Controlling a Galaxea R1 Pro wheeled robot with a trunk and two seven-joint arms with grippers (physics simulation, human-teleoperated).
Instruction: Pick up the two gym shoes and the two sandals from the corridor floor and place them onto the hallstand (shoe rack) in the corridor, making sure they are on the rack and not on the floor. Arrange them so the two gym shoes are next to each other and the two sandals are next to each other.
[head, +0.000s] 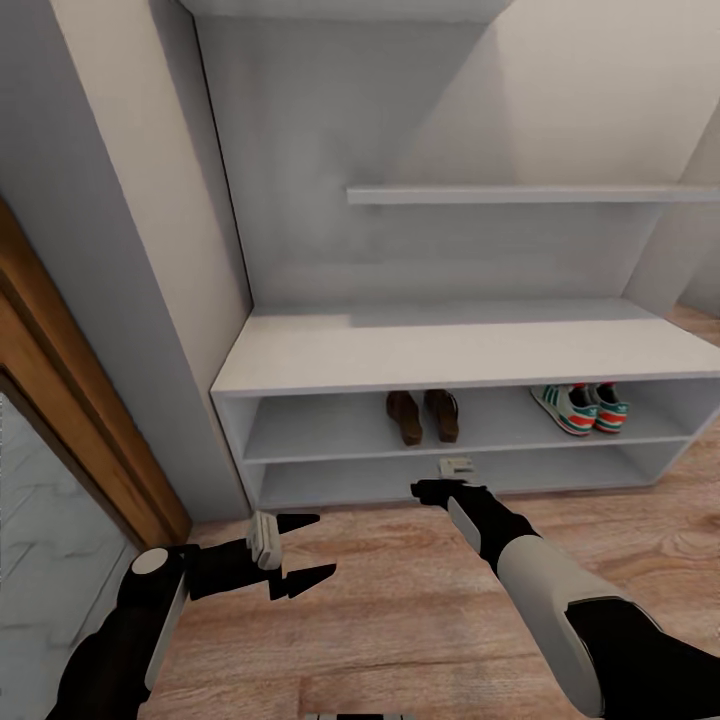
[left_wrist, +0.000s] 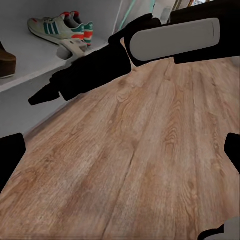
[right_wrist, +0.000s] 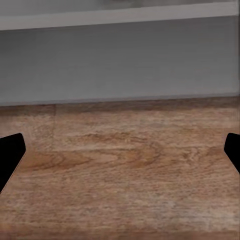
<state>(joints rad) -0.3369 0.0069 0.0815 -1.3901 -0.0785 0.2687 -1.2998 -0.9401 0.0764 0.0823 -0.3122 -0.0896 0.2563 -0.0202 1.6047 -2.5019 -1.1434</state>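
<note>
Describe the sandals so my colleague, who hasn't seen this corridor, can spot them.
Find the pale grey hallstand against the wall. On its upper open shelf, near the middle, stand the two sandals side by side. They are dark brown, unlike the white, green-striped gym shoes farther right.

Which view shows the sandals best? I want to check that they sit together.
The head view: both sandals stand side by side on the hallstand's upper shelf, left of the gym shoes. The left wrist view catches just one sandal's edge.

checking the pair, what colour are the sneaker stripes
Green stripes on the sneakers, clearest in the left wrist view.
</note>
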